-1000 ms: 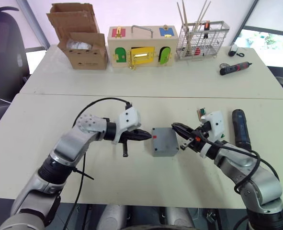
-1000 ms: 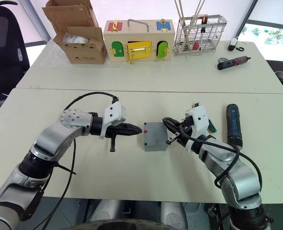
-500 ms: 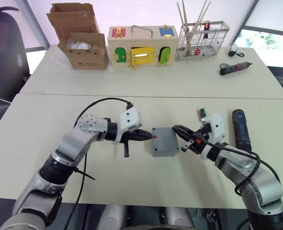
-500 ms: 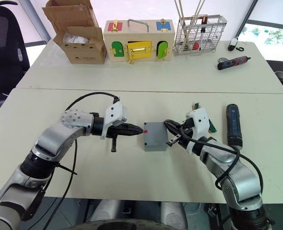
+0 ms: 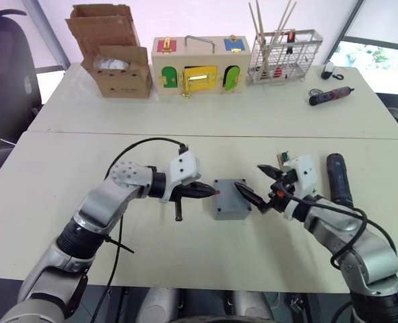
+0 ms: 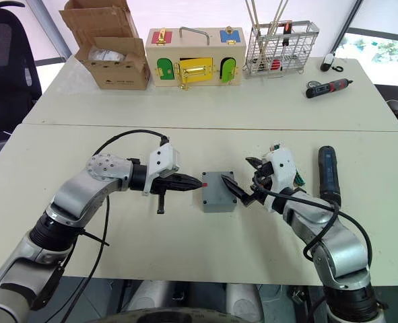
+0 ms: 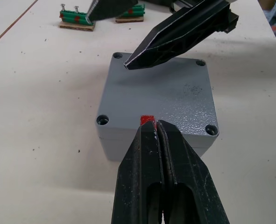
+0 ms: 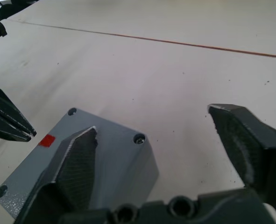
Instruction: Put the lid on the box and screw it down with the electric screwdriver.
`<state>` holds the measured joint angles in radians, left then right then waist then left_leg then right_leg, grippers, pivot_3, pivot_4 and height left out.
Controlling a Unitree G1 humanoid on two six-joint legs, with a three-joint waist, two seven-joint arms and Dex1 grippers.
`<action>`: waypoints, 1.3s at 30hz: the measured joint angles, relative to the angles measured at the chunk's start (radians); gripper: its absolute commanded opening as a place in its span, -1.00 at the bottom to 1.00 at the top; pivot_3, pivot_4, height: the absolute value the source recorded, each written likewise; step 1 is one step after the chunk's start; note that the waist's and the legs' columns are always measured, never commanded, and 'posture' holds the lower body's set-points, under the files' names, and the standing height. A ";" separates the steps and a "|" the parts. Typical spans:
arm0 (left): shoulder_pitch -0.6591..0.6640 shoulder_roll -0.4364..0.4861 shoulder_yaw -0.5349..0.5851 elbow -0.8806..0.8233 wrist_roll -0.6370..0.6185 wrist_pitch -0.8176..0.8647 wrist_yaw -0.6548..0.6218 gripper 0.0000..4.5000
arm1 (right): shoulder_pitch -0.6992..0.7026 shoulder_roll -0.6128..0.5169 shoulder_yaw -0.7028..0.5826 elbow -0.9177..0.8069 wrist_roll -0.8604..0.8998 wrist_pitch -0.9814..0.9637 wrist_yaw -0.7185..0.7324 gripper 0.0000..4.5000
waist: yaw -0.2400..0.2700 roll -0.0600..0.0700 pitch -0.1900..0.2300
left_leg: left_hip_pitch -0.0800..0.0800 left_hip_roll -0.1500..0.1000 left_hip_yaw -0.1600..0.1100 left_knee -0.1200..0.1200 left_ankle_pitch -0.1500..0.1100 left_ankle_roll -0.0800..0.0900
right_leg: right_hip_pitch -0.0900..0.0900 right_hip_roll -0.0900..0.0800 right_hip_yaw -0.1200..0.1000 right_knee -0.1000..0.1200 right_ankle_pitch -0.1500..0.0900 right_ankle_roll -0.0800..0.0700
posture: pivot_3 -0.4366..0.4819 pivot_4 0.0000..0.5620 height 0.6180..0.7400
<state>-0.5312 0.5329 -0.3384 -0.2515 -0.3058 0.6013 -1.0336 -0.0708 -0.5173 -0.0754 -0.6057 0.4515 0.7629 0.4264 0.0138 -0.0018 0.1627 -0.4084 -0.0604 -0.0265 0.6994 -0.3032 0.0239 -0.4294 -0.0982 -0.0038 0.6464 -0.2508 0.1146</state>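
The box (image 5: 230, 199) sat on the counter (image 5: 185, 249) between both claws, the lid (image 7: 159, 100) already on it; the left claw (image 5: 212, 192), pressed together, touched its red-marked edge; the right claw (image 5: 259, 188) stood spread, one finger over the lid; the electric screwdriver (image 5: 338, 178) lay just beyond.

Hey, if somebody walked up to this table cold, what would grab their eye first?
Probably the grey box mid-table with its lid already on, a black pincer on each side. The left pincer is shut, its tip at the red mark; the right pincer is spread open, one finger over the lid. Next, the electric screwdriver lying at the robot's right.
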 measured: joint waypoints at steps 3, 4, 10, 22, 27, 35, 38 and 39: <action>-0.004 -0.041 0.014 0.000 -0.038 0.021 0.006 -1.00 | -0.071 -0.027 -0.153 -0.002 0.105 0.094 -0.015 0.99 | 0.002 0.000 0.000 | 0.000 0.000 0.000 0.000 0.000 0.000 | 0.000 -0.001 0.000 0.000 0.000 0.000 | -0.05 -0.47 0.25; -0.009 -0.056 0.023 0.000 -0.058 0.032 0.009 -1.00 | -0.101 -0.047 -0.213 -0.002 0.143 0.130 -0.023 0.99 | 0.002 0.000 0.000 | 0.000 0.000 0.000 0.000 0.000 0.000 | 0.000 -0.001 0.000 0.000 0.000 0.000 | -0.05 -0.47 0.25; -0.074 -0.140 0.066 -0.022 -0.180 0.097 0.007 -1.00 | -0.282 -0.391 -0.439 0.164 0.290 0.427 0.017 0.99 | 0.001 0.001 0.000 | -0.001 0.000 0.000 0.000 -0.001 0.002 | 0.001 -0.004 0.000 -0.001 0.000 0.000 | -0.05 -0.47 0.25; -0.087 -0.106 -0.139 -0.078 -0.060 -0.039 -0.071 -1.00 | -0.290 -0.854 -0.142 0.636 0.315 0.739 0.367 0.99 | -0.001 0.002 0.001 | -0.001 0.001 0.002 0.000 -0.002 0.004 | 0.001 -0.005 0.001 -0.004 0.000 -0.001 | -0.05 -0.47 0.25; -0.054 -0.116 -0.151 -0.102 -0.044 -0.036 -0.031 -1.00 | -0.423 -0.850 0.071 0.803 0.247 0.694 0.464 0.99 | -0.004 0.006 0.001 | -0.001 0.001 0.003 -0.001 -0.002 0.004 | 0.001 -0.005 0.001 -0.005 0.000 0.000 | -0.05 -0.47 0.25; -0.006 -0.118 -0.149 -0.177 -0.055 0.027 0.036 -1.00 | -0.642 -0.769 0.366 0.988 0.070 0.616 0.601 0.99 | 0.002 0.006 0.001 | -0.002 0.000 0.002 0.000 -0.002 0.003 | 0.001 -0.005 0.000 -0.007 0.000 0.000 | -0.05 -0.47 0.25; 0.009 -0.120 -0.149 -0.190 -0.056 0.042 0.056 -1.00 | -0.669 -0.752 0.458 1.037 0.008 0.583 0.664 0.99 | 0.000 0.006 0.001 | -0.002 0.000 0.003 -0.001 0.000 -0.001 | 0.001 -0.005 0.000 -0.008 0.000 0.000 | -0.05 -0.47 0.25; 0.016 -0.119 -0.152 -0.191 -0.055 0.043 0.062 -1.00 | -0.684 -0.744 0.486 1.063 -0.019 0.574 0.681 0.99 | -0.001 0.006 0.001 | -0.002 0.000 0.003 -0.001 0.000 -0.001 | 0.001 -0.005 0.000 -0.009 0.000 0.000 | -0.05 -0.47 0.25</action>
<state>-0.5149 0.4134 -0.4902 -0.4424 -0.3605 0.6446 -0.9720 -0.7548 -1.2612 0.4106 0.4572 0.4327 1.3374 1.1075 0.0131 0.0046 0.1635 -0.4109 -0.0605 -0.0237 0.6986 -0.3028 0.0227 -0.4289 -0.1028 -0.0033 0.6377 -0.2508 0.1144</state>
